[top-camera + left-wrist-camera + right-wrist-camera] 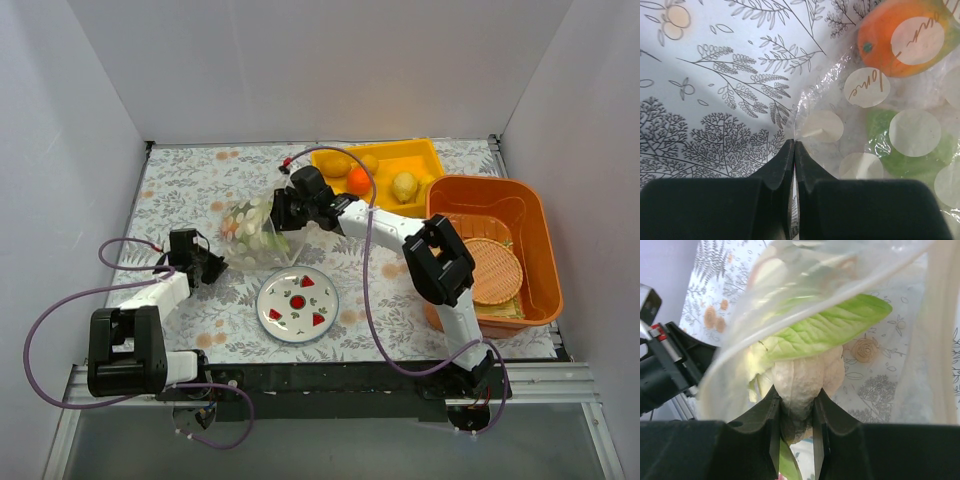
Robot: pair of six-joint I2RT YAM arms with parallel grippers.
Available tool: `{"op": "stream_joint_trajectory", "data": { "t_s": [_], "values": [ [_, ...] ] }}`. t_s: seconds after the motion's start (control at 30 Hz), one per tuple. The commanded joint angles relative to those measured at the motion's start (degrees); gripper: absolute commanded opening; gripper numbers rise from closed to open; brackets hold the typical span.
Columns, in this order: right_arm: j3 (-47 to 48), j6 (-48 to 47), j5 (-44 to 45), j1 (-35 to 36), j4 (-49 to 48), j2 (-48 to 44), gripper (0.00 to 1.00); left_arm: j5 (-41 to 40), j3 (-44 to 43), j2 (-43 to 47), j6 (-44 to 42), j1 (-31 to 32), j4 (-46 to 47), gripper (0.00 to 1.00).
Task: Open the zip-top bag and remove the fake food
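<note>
The bag (pixel 255 232) sits on the surface (pixel 180 180) behind the plate (pixel 297 303). The right tool (pixel 796 391) clamps pale fake food (pixel 800 375) in it. The left tool (pixel 794 143) is pressed together at its edge.

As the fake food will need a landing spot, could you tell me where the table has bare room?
Bare cloth lies at the far-left corner, beyond the left gripper and left of the zip-top bag, and along the near edge left of the white plate. The far right is crowded by the yellow tray and orange bin.
</note>
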State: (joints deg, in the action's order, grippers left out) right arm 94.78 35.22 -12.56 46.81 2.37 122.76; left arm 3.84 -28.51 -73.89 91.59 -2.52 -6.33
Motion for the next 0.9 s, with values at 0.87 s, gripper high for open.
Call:
{"op": "stream_joint_trajectory", "data": {
  "t_s": [0.87],
  "values": [
    [3.21, -16.75, -2.38, -3.3, 21.35, -16.32, 0.01, -14.82, -7.17, 3.93, 1.13, 0.06, -10.37, 0.0]
  ]
}}
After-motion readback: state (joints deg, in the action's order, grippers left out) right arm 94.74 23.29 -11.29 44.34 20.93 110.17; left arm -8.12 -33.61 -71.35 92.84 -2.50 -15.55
